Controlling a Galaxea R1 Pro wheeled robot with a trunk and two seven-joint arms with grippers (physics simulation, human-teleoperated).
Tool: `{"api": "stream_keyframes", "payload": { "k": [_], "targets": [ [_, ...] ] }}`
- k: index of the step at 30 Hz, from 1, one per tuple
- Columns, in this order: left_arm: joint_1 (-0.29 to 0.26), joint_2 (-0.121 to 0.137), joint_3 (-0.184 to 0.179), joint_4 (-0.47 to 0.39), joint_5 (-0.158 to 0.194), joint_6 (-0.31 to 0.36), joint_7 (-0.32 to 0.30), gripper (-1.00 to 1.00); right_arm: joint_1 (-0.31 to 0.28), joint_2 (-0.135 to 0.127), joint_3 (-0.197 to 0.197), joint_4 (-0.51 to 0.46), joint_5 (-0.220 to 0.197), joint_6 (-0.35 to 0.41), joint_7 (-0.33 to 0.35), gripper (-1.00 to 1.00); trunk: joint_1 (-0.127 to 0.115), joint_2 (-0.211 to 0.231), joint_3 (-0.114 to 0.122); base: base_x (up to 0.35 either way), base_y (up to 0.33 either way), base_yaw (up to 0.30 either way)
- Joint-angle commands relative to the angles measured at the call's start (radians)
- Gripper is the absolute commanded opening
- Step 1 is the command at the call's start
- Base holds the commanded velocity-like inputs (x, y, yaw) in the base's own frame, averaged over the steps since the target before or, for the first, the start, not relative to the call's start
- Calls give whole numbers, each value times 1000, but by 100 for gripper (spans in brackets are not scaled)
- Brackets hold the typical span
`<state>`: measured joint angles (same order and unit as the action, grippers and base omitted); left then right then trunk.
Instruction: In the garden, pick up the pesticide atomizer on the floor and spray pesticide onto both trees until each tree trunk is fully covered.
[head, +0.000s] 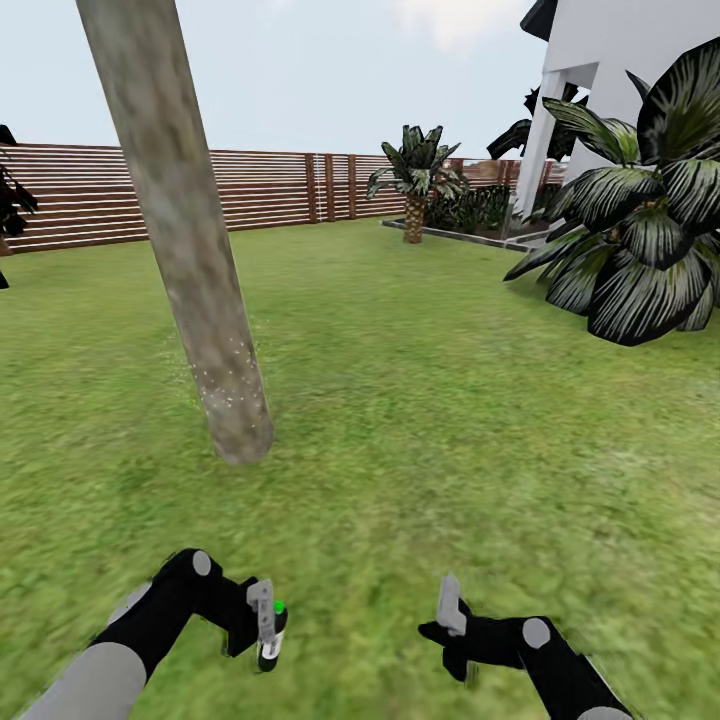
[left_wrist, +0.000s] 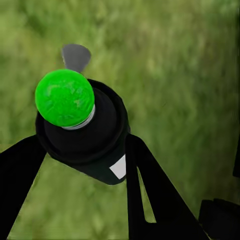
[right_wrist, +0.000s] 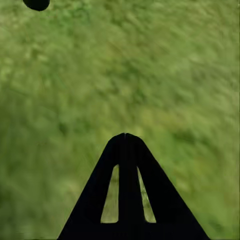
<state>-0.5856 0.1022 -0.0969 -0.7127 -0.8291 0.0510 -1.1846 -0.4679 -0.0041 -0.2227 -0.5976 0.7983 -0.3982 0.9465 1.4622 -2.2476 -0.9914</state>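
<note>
Left pincer (head: 262, 625): closed around the pesticide atomizer (left_wrist: 85, 132), one finger on each side of its dark body
Pesticide atomizer: held low over the lawn (head: 450, 420) near the robot's left side; bright green cap and small white label face the left wrist camera, grey nozzle tip peeks out behind the cap
Right pincer (right_wrist: 125, 137): fingers pressed together, holding nothing, hanging over grass
Tree trunk (head: 185, 240): thick, mottled, leaning, standing ahead and to the left; pale specks dot its lower part, which I judge to be spray already landed
Second tree: cannot tell where it stands
Step in hand: likely coating this trunk
Doing it well: raise the left arm so the nozzle points squarely at the bark, sweep from base upward, and judging by the bare upper stretch, work higher and around the sides
Risk: the nozzle now seems aimed at grass, so spraying from here would miss
Surroundings: slatted fence (head: 300, 190) behind, short palm (head: 415, 180) near it
</note>
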Motion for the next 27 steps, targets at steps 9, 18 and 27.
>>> {"api": "stream_keyframes", "payload": {
  "k": [9, 18, 27],
  "targets": [
    [0, -75, -9, 1, -9, -10, 89, -100, -31, 87, 158, -1, 3, -2, 17, -100, 0, 0, -1, 0, 0, 0],
    [1, -116, -97, 3, -9, -11, 93, -100, -37, 110, 163, -5, 4, -2, 17, -100, 0, 0, -1, 0, 0, 0],
    [1, -113, -178, 4, -9, -7, 93, -100, -37, 108, 163, -5, 4, -2, 17, -100, 0, 0, -1, 0, 0, 0]
  ]
}}
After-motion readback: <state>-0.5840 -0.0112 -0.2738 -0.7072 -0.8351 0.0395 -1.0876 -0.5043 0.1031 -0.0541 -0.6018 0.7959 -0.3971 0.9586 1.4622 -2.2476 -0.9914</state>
